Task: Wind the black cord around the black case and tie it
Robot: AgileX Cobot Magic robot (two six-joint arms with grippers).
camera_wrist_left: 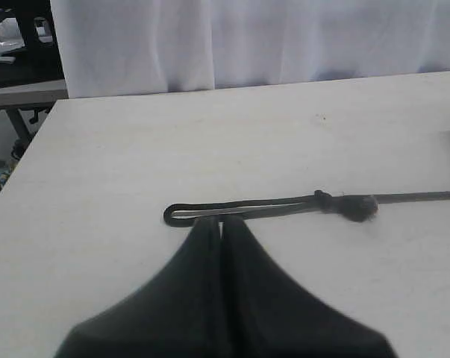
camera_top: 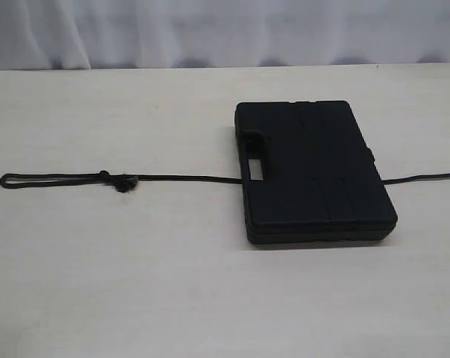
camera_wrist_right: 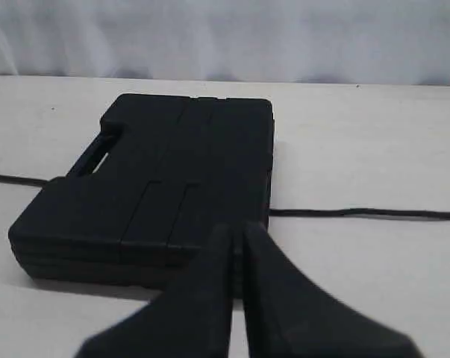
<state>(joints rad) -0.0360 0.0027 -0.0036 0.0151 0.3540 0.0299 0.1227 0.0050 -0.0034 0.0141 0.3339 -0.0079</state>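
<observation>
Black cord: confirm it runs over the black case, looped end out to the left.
Wrong: the black cord passes under the black case, not over it, as the exterior view shows. The looped end is to the left.

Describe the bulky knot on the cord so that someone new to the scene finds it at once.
On the pale table lies a flat black case, with a black cord running out from under its handle side. Follow the cord away from the case: the knot is its only thick, frayed lump, where the single strand becomes a narrow loop.
</observation>
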